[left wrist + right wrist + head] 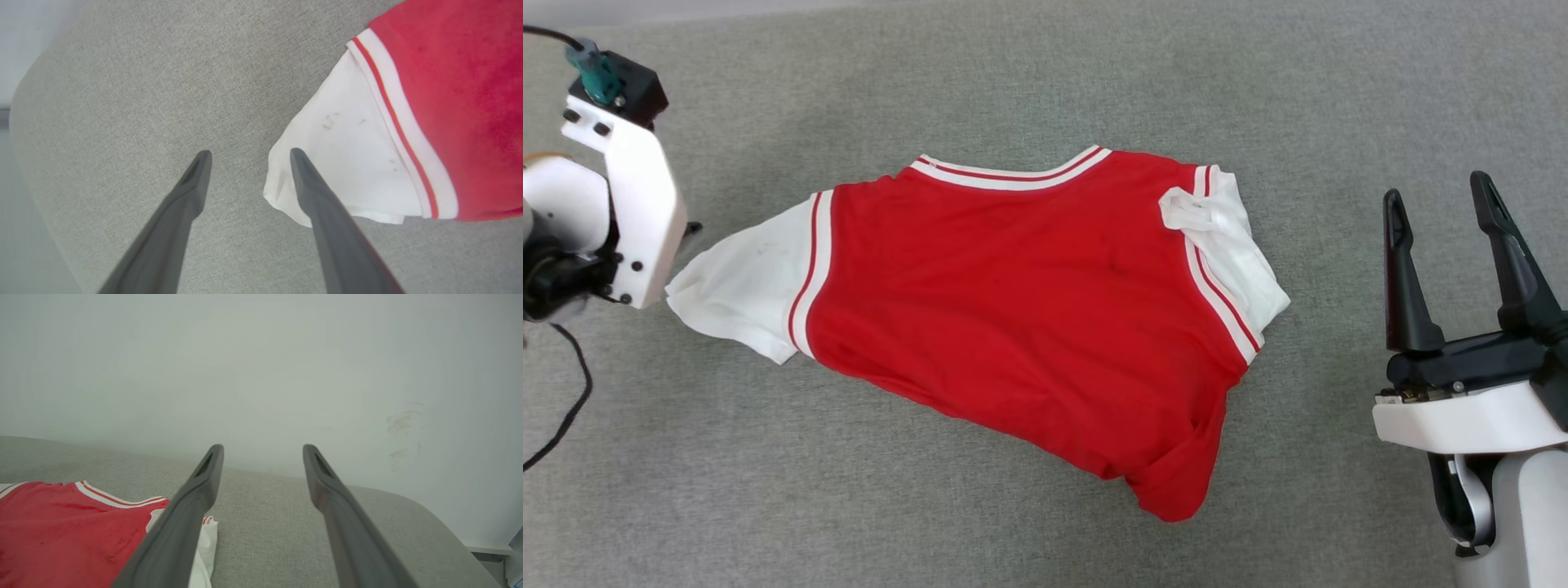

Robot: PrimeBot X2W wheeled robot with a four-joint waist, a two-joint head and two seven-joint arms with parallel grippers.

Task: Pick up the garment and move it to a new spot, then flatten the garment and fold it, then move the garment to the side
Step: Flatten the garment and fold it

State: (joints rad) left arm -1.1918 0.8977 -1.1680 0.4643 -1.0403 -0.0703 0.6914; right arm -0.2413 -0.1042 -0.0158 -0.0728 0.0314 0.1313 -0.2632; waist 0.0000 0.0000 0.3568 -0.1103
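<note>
Head view: the garment [1013,286] lies spread in the middle of a grey fabric surface [1013,82], neck trim to the far side, with a plain red side up and red-white stripes at neck and sleeve seams. Its left white sleeve is pulled out flat toward the robot's left arm, the right sleeve is crumpled and partly folded on itself, and the lower hem on the right side is bunched into a red lump. I cannot make out any letters or no. on the side that faces up. A black cable [560,408] hangs beside the left arm. The right gripper [1437,188] stands at the lower right, well apart from the garment, fingers spread and nothing between them. Left wrist view: the left gripper [250,153] is released, its two fingers wide apart above the surface. One finger crosses the edge of the white sleeve, but if it touches the cloth I cannot tell. The sleeve has a few small dark specks. Right wrist view: the right gripper's fingers are apart, pointing toward a pale wall [261,355] with faint scuff marks [404,433]. The garment is at the lower left, and the surface has a rounded edge.
</note>
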